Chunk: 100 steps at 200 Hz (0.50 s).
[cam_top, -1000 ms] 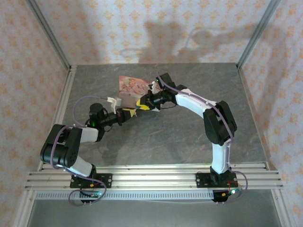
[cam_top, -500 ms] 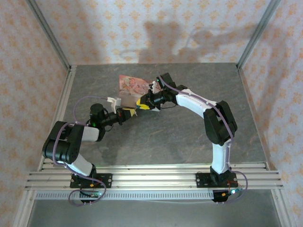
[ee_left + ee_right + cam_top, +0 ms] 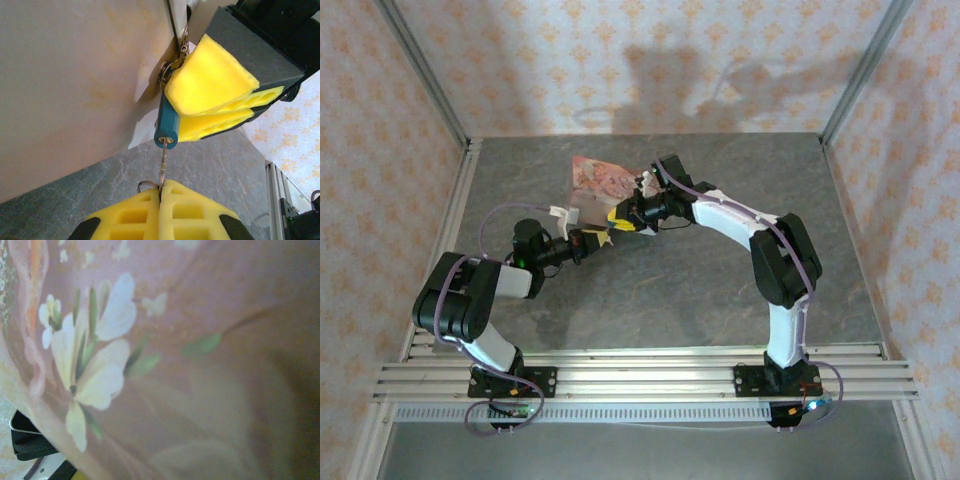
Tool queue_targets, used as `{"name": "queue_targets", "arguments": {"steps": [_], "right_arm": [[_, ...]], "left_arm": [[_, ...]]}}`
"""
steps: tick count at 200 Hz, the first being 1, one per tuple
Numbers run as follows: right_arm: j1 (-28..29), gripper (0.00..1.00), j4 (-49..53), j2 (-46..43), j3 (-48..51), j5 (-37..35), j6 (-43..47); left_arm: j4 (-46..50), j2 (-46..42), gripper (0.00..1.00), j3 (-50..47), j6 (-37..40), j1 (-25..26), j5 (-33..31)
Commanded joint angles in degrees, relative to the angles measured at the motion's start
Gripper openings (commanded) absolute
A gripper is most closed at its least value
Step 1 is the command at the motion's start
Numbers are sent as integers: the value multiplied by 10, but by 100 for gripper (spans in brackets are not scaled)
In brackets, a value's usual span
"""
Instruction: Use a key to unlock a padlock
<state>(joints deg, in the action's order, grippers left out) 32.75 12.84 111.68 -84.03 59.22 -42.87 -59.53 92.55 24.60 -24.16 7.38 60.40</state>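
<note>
In the left wrist view my left gripper is shut on the thin silvery key, pinched between its yellow foam fingers with a small ring beside it. The key's tip sits in the keyhole at the end of the blue padlock. The yellow fingers of my right gripper are clamped on the padlock's body. The shackle hooks into the latch of the pink tin. From above, the left gripper and right gripper meet just in front of the tin.
The tin's flower-printed pink side lies very close before the right wrist camera. The grey stone-patterned tabletop stretches out on all sides, bounded by aluminium rails at the near edge and patterned walls.
The left arm's elbow and forearm have shifted slightly toward the tin. Both grippers keep their holds and stay together at the padlock.
</note>
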Motion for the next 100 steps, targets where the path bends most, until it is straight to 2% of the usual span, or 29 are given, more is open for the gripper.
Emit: {"name": "queue_targets", "arguments": {"steps": [1, 52, 100], "right_arm": [[2, 0, -12, -28, 3, 47, -3], [2, 0, 76, -26, -14, 24, 63], [2, 0, 85, -23, -19, 15, 70]], "left_arm": [[-27, 7, 0, 14, -1, 4, -19], [-4, -7, 0, 19, 4, 4, -19], [5, -3, 0, 26, -6, 10, -16]]}}
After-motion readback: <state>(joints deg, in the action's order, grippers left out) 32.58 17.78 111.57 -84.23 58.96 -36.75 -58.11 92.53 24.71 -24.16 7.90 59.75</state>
